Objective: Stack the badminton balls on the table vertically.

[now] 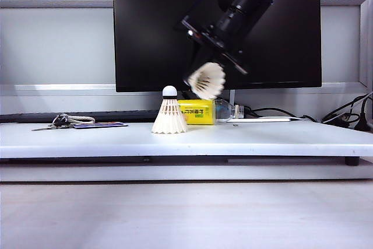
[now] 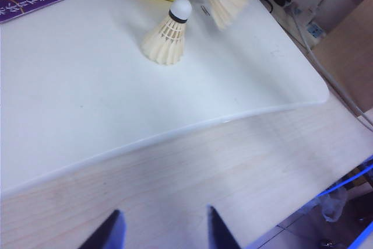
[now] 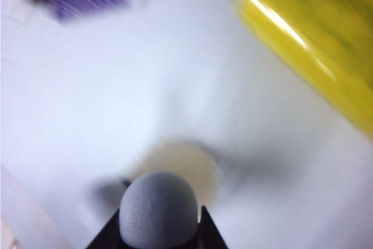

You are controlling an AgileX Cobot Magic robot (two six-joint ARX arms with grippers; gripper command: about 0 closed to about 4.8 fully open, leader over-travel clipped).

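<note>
Shuttlecocks were what I was watching: one [image 1: 169,115] stood upright on the white table [image 1: 262,138], cork tip up, just in front of a yellow-labelled bottle [image 1: 201,112] lying on its side. The second shuttlecock [image 1: 207,80] hung in the air above and to the right of the first, tilted, its skirt facing the camera, clamped by its cork end in my right gripper [image 3: 158,225]; that wrist picture was blurred. My left gripper [image 2: 160,231] hovered over the bare wooden surface in front of the table, jaws spread wide, holding nothing. Keys [image 1: 58,122] and a purple card [image 1: 100,125] lay at the far left.
</note>
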